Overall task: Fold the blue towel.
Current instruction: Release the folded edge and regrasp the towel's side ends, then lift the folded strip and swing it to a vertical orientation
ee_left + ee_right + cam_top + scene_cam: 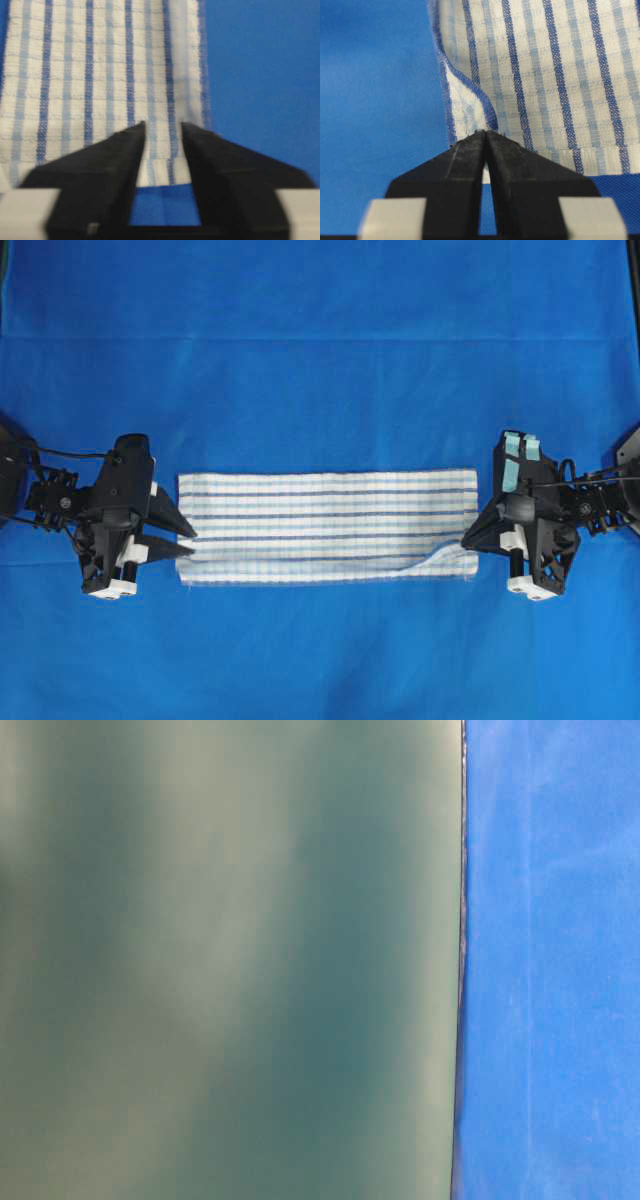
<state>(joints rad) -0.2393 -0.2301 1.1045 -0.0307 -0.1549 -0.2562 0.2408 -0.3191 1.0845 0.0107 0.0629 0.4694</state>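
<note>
On the left side of the overhead view, the left gripper (185, 540) stands at the short left edge of the blue-striped white towel (325, 525). Its two black fingers (107, 165) are spread apart, and in the left wrist view a narrow part of the towel's end shows in the gap between them, not squeezed. The towel lies flat as a long folded strip in the middle of the blue table covering (320, 360), with the stripes running along its length. Near its lower right corner the top layer is a little lifted and curled. There the right gripper (468, 538) meets the towel. Its fingers (465, 165) look almost pressed together at the tips, just at the towel's edge; whether they pinch the cloth I cannot tell.
</note>
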